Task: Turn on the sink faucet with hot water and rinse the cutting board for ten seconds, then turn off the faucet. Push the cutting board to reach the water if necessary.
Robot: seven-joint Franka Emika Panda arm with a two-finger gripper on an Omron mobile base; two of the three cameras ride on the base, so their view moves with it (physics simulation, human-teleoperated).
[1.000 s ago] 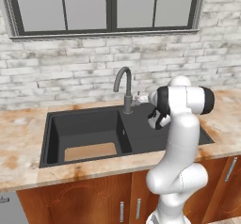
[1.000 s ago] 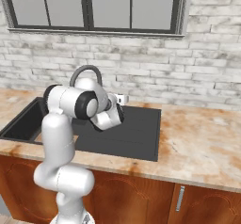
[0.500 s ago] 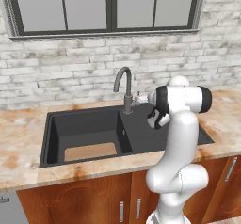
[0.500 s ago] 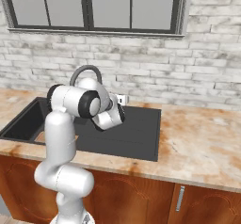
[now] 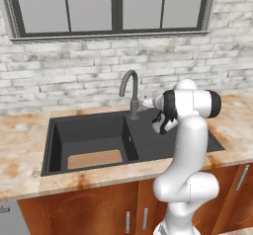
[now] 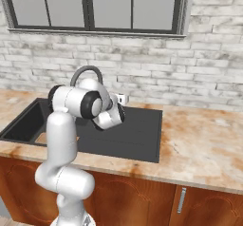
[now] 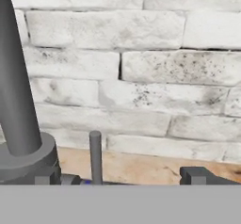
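Two finger tips of the gripper (image 7: pixel 139 178) are spread wide and have crept closer to the faucet (image 5: pixel 130 93) handle (image 7: pixel 95 156). No water runs yet. The cutting board (image 5: pixel 95 159) lies in the sink (image 5: pixel 89 139), waiting.

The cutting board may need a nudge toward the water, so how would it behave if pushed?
The cutting board lies flat on the basin floor of the sink, so it would likely slide rather than tip. It looks rigid and thin, probably light. The basin wall beside it would likely stop it soon.
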